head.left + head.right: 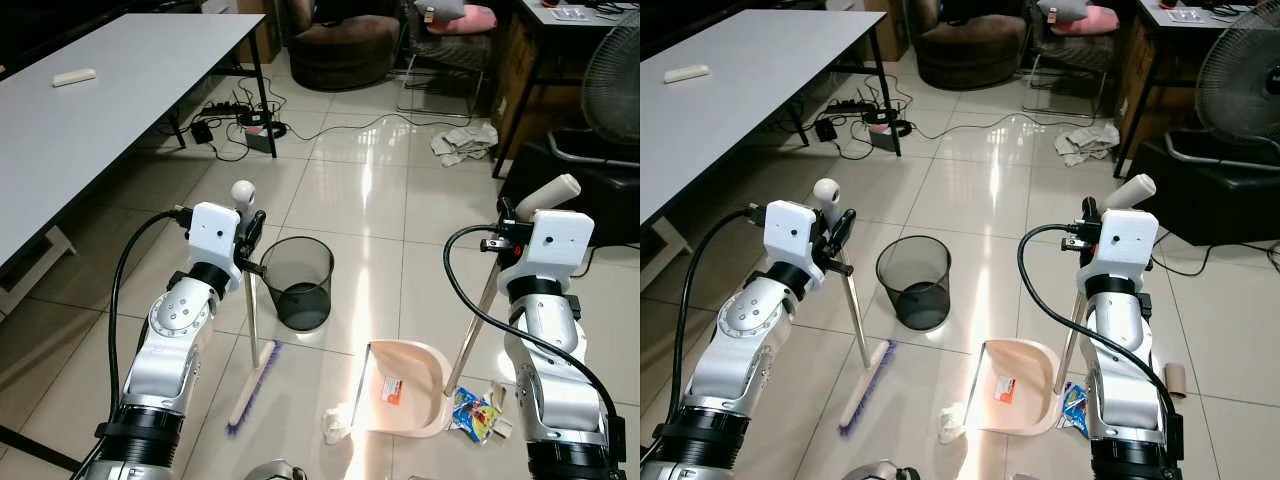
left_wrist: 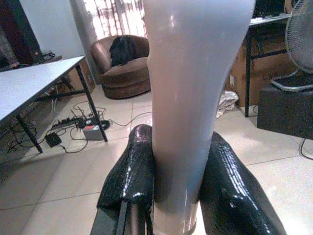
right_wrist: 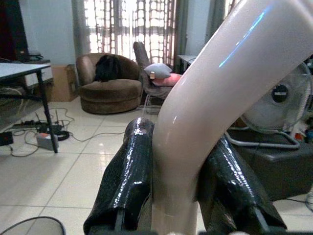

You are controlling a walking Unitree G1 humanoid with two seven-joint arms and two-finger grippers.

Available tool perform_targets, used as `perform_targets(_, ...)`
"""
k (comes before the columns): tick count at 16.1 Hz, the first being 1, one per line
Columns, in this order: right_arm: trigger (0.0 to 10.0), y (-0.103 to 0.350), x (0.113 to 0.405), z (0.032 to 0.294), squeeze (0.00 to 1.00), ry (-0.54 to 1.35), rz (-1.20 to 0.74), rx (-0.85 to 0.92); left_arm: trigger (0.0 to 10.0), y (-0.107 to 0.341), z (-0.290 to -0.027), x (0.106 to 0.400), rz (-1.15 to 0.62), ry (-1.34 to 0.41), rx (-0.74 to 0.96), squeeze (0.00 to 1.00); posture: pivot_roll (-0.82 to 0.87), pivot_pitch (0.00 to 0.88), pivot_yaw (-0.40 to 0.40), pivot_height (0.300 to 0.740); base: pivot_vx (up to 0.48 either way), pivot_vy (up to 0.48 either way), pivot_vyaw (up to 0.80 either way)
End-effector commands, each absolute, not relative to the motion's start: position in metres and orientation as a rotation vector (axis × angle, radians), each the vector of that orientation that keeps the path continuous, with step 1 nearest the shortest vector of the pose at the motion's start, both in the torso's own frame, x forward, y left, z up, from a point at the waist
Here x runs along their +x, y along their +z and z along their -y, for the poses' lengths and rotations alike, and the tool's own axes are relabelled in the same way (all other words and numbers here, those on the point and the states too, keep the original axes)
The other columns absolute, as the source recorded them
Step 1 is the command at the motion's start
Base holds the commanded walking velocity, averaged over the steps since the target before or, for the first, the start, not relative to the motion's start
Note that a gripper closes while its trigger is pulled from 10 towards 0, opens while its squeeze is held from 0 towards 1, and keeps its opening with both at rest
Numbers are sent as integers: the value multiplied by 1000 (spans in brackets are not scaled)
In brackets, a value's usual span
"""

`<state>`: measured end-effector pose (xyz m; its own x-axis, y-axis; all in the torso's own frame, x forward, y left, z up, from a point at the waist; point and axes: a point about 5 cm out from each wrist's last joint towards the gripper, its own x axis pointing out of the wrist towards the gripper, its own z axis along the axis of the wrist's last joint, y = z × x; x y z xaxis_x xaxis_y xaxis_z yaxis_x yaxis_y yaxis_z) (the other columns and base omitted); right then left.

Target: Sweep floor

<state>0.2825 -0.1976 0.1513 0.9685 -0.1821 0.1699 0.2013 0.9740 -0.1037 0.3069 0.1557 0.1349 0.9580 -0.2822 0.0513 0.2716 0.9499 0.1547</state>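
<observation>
The broom [image 1: 252, 345] is held upright by the left gripper [image 2: 178, 186], whose black fingers [image 2: 129, 176] are clenched on both sides of its pale handle, just below the round top. Its bristle head rests on the tiled floor [image 1: 350, 190], beside the black mesh bin [image 1: 297, 282]. The dustpan [image 1: 405, 388] is held by the right gripper [image 3: 176, 181], with the fingers [image 3: 128, 171] closed around the curved top of its long handle. The pan itself lies flat on the floor between the two arms, and a small printed label is seen inside it. A crumpled white paper [image 1: 335, 424] lies just beside the left edge of the pan, and a coloured snack packet [image 1: 472, 414] lies at its right edge, near the handle. Further back, cables and a power strip [image 1: 240, 112] are seen on the floor under the grey surface [image 1: 90, 110], and a crumpled cloth [image 1: 463, 142] lies near the brown armchair [image 1: 345, 45]
</observation>
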Motion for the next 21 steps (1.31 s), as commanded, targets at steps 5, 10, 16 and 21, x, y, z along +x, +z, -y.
perform_targets(5,10000,162,283,200,0,-210,235,-147,10000,143,-158,313,90,-271,192,0,8,48,76,740,0,0,0)
perform_targets(10,10000,167,294,196,0,-162,242,-137,10000,154,-164,331,106,-194,148,0,8,55,14,740,0,0,0)
perform_targets(16,10000,175,299,200,0,-162,275,-137,10000,156,-171,334,123,-138,172,0,38,86,11,740,0,0,0)
perform_targets(21,10000,170,303,199,0,-140,271,-235,10000,161,-172,343,148,-125,167,0,30,106,46,740,0,0,0)
